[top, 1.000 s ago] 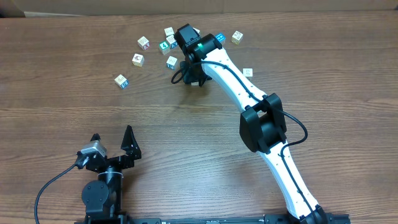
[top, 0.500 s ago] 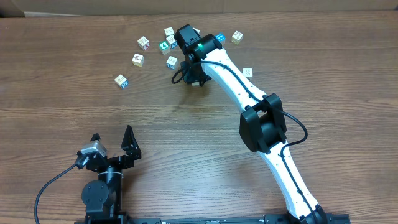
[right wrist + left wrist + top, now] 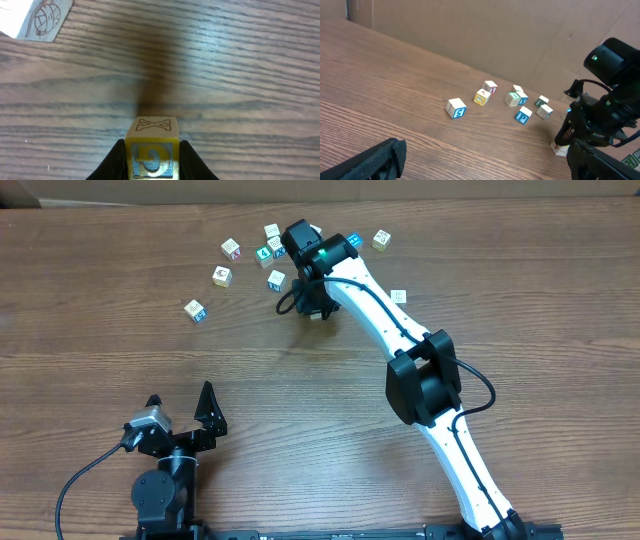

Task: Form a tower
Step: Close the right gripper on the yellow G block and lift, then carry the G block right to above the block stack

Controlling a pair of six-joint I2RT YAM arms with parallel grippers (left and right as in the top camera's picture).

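Observation:
No tower is in view. My right gripper [image 3: 151,162] points down at the table behind the middle, shut on a small wooden cube [image 3: 151,142]. That cube has an X on its pale face and a yellow-framed blue letter face. Both black fingers press its sides. Overhead, the right gripper [image 3: 312,305] hides most of the cube [image 3: 315,316], which shows pale at the fingertips in the left wrist view [image 3: 560,148]. My left gripper [image 3: 182,408] rests open near the front left with nothing between its fingers [image 3: 375,162].
Loose picture cubes lie scattered behind and left of the right gripper: one [image 3: 195,310] farthest left, others [image 3: 221,276], [image 3: 231,248], [image 3: 276,279]. Two more cubes sit to the right [image 3: 381,240], [image 3: 398,297]. A brown cardboard wall [image 3: 485,30] stands behind the table.
The right gripper's jaws have drawn in onto the cube. Neither arm has shifted its place over the table.

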